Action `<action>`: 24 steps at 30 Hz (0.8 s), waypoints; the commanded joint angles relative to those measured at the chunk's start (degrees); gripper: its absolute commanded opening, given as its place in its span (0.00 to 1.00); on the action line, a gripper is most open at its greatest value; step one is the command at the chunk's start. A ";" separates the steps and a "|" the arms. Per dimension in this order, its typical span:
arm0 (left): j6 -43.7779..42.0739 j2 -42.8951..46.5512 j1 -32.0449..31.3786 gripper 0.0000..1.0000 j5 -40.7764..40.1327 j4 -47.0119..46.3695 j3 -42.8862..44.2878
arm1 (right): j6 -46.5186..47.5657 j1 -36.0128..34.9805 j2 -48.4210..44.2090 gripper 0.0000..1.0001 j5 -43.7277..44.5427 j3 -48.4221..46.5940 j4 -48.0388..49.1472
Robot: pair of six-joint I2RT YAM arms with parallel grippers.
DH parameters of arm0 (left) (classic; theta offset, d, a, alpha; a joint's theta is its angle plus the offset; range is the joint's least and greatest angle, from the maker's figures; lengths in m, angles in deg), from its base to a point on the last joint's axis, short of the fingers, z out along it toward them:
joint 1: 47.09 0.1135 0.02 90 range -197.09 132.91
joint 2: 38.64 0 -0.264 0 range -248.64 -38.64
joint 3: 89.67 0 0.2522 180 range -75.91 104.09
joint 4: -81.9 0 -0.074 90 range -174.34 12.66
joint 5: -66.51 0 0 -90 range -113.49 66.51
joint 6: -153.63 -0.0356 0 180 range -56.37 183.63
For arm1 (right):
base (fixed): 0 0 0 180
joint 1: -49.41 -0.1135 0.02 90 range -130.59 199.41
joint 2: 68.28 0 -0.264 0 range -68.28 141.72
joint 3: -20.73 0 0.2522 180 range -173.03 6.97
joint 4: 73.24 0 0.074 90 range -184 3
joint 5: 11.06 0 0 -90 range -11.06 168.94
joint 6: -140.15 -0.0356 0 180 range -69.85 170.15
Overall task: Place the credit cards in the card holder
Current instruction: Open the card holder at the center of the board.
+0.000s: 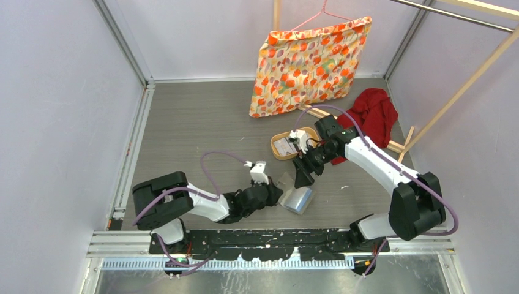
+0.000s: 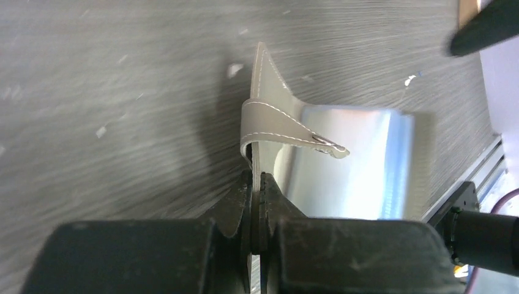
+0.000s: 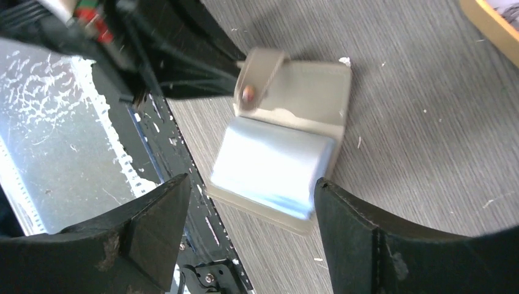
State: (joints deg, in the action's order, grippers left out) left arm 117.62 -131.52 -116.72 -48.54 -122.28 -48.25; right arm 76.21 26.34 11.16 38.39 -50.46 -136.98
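The card holder [image 1: 298, 200] lies open on the table near the front edge, its pale blue-white pocket side [image 2: 349, 165] facing up. Its grey-olive flap [image 2: 264, 92] with a snap strap stands upright. My left gripper [image 2: 257, 182] is shut on the edge of that flap, low at the holder's left side [image 1: 278, 193]. My right gripper [image 1: 303, 177] hangs just above the holder, open and holding nothing; in its wrist view the holder [image 3: 287, 147] lies beyond the spread fingers [image 3: 153, 226]. Light credit cards [image 1: 283, 145] lie in the oval wooden tray [image 1: 276, 153] behind it.
A red cloth [image 1: 373, 113] lies at the back right beside wooden rails [image 1: 398, 146]. A flowered fabric bag [image 1: 309, 64] hangs on a hanger at the back. The metal front rail [image 3: 55, 122] runs close to the holder. The tray's rim [image 3: 489, 18] shows at the right wrist view's corner.
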 commanded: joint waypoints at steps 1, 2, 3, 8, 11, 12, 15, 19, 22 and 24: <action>18.96 -0.78 0.32 0.00 -2.10 -3.80 -5.26 | 4.37 0.50 -4.04 0.79 -0.41 0.87 -1.05; 22.17 -1.19 0.33 0.00 -2.33 -3.67 -5.85 | 4.61 0.53 -3.58 0.78 0.15 1.05 -1.12; 25.28 -1.51 0.31 0.00 -2.55 -3.43 -6.40 | 4.65 0.51 -2.95 0.77 0.73 1.04 -1.10; 23.58 1.75 -1.02 0.00 -6.04 5.65 -4.06 | 4.42 -0.84 -0.83 0.66 -0.66 0.59 -1.51; 16.87 6.46 -3.48 0.00 -11.72 17.24 0.81 | 3.81 -1.11 -1.86 0.65 -2.20 -0.17 -1.10; 15.13 7.91 -4.68 0.00 -14.77 22.48 2.82 | 3.74 -1.10 -2.49 0.66 -3.37 -0.60 -1.39; 12.06 9.90 -7.06 0.00 -21.73 32.97 7.32 | 3.91 -0.89 -3.92 0.66 -7.65 -1.02 -2.24; 13.40 7.93 -7.85 0.00 -24.12 40.04 11.47 | 1.65 -0.78 -4.19 0.63 -12.01 -1.20 -1.50; 14.28 5.76 -8.12 0.00 -24.14 41.48 13.47 | -3.41 -0.80 -1.83 0.51 -10.37 -0.25 2.78; 14.53 4.94 -8.17 0.00 -24.28 41.76 14.17 | -5.43 -1.12 1.03 0.40 -6.08 -0.29 3.93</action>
State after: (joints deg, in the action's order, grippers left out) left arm 132.33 -124.79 -124.61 -67.58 -86.61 -36.31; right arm 76.24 25.51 9.06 30.21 -49.71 -137.59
